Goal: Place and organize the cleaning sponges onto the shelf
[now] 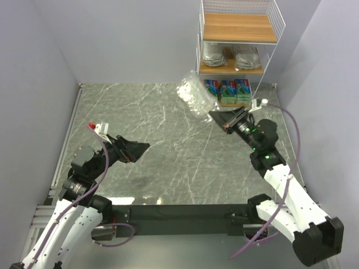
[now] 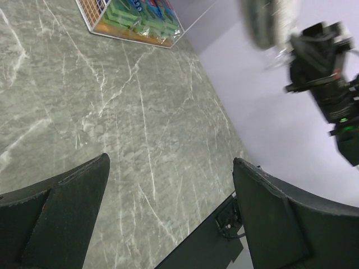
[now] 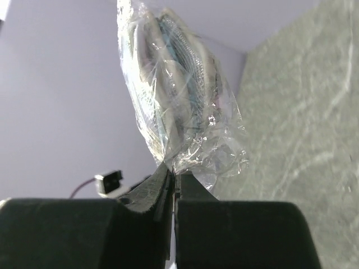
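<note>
The white wire shelf (image 1: pixel 199 39) stands at the far right. Two silvery oval sponge packs (image 1: pixel 230 56) lie on its middle tier and three green packs (image 1: pixel 229 89) on its bottom tier; the top tier is bare. The green packs also show in the left wrist view (image 2: pixel 140 17). My right gripper (image 1: pixel 216 119) is shut on the plastic wrap of a third silvery sponge pack (image 1: pixel 195 98), held in the air left of the shelf; in the right wrist view (image 3: pixel 174 174) the pack (image 3: pixel 179 95) stands above the closed fingers. My left gripper (image 1: pixel 145 148) is open and empty over the table, seen also in the left wrist view (image 2: pixel 171 185).
The grey marble table (image 1: pixel 157 134) is walled by lilac panels on three sides. A black bar (image 1: pixel 185 213) runs along the near edge between the arm bases. The right arm (image 2: pixel 325 84) shows at the upper right of the left wrist view.
</note>
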